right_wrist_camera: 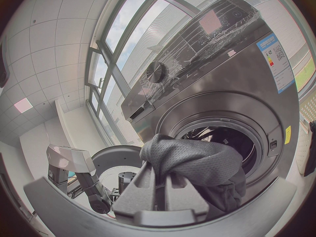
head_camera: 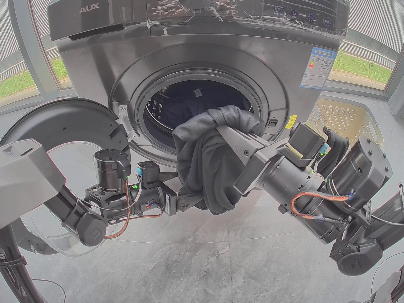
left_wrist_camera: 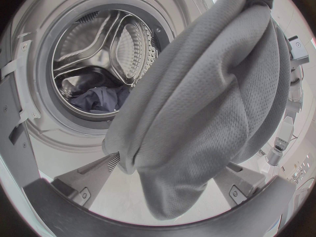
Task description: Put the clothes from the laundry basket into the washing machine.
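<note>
A grey garment (head_camera: 206,165) hangs in front of the washing machine's (head_camera: 105,68) open drum mouth (head_camera: 185,102). My right gripper (head_camera: 225,133) is shut on the garment's top, and the cloth (right_wrist_camera: 197,158) drapes over its fingers (right_wrist_camera: 148,188). My left gripper (head_camera: 191,200) stands open at the left side of the garment's lower part, and the cloth (left_wrist_camera: 204,109) hangs down between its two spread fingers (left_wrist_camera: 98,168). A dark blue garment (left_wrist_camera: 98,99) lies in the bottom of the drum. The cream laundry basket (head_camera: 349,116) stands to the right of the machine with a dark garment (right_wrist_camera: 311,148) over its edge.
The round machine door (head_camera: 63,123) is swung open to the left, close behind my left arm. Grey tiled floor (head_camera: 202,253) lies before the machine. Windows run behind and beside the machine.
</note>
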`<state>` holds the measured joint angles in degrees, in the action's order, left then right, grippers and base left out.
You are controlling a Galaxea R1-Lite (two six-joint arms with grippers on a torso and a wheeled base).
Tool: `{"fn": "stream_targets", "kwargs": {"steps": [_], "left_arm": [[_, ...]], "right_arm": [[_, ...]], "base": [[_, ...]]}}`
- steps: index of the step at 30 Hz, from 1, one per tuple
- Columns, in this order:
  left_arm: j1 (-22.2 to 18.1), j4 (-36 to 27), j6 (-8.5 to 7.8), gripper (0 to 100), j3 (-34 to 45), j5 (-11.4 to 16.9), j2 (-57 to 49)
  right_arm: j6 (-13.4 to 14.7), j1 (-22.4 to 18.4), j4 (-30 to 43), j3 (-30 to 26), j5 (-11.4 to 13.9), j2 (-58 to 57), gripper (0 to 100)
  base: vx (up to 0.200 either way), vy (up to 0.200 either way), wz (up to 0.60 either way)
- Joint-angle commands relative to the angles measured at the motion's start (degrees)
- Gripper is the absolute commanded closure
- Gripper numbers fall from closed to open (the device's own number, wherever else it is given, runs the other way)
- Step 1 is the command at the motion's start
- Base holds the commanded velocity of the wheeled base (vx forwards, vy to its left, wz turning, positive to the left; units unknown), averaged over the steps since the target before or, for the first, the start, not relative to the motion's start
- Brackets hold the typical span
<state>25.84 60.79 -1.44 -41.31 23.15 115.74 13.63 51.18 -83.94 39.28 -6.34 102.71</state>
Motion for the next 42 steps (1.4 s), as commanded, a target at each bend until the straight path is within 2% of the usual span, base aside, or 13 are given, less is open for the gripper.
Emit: {"fn": "stream_targets", "kwargs": {"steps": [1,7,14,15,22,26,29,33,36,38,39,42], "left_arm": [[0.8,0.2,0.03,0,-0.2,0.0,0.6],[0.5,0.9,0.12,0,-1.3,-0.1,2.6],[0.7,6.0,0.82,0,-1.5,-0.5,6.0],[0.7,6.3,0.82,100,-1.4,-0.6,6.2],[0.3,8.5,1.00,100,-1.2,-0.5,6.4],[0.7,11.8,2.41,100,1.0,-0.5,5.5],[1.1,14.7,2.93,100,4.3,-0.7,3.3],[1.8,22.5,3.64,100,14.4,-3.0,-2.4],[2.3,27.4,4.60,100,20.5,-3.2,-5.3],[2.4,28.2,4.78,100,23.1,-3.0,-7.0],[2.6,28.2,4.95,100,24.4,-2.9,-8.2],[3.8,28.2,4.95,100,25.8,-2.9,-9.3]], "right_arm": [[-0.1,-0.1,0.0,0.0,0.0,0.2,100],[-0.1,0.1,0.0,0.0,0.0,0.3,100],[-0.1,0.2,0.1,-0.1,0.0,0.3,100],[-0.1,0.2,0.0,-0.1,0.0,0.3,100],[-0.1,0.2,-0.3,-0.4,0.0,0.4,100],[-0.1,-0.4,-0.3,-1.0,0.2,0.9,100],[-0.1,-0.9,-0.3,-1.0,0.2,1.4,100],[-0.2,-3.0,0.1,-2.5,0.3,2.9,100],[-0.6,-3.6,-0.7,-2.7,0.5,5.5,100],[-0.6,-3.6,-0.8,-2.9,0.6,6.1,100],[-0.6,-3.5,-1.0,-3.3,0.6,6.2,0],[-0.6,-3.5,-1.5,-3.6,0.6,7.5,0]], "base": [[0.000,0.000,0.00],[0.000,0.000,0.00],[0.000,0.000,0.00],[0.000,0.000,0.00],[0.000,0.000,0.00],[0.000,0.000,0.00],[0.000,0.000,0.00],[0.000,0.000,0.00],[0.000,0.000,0.00],[0.000,0.000,0.00],[0.000,0.000,0.00],[0.000,0.000,0.00]]}}
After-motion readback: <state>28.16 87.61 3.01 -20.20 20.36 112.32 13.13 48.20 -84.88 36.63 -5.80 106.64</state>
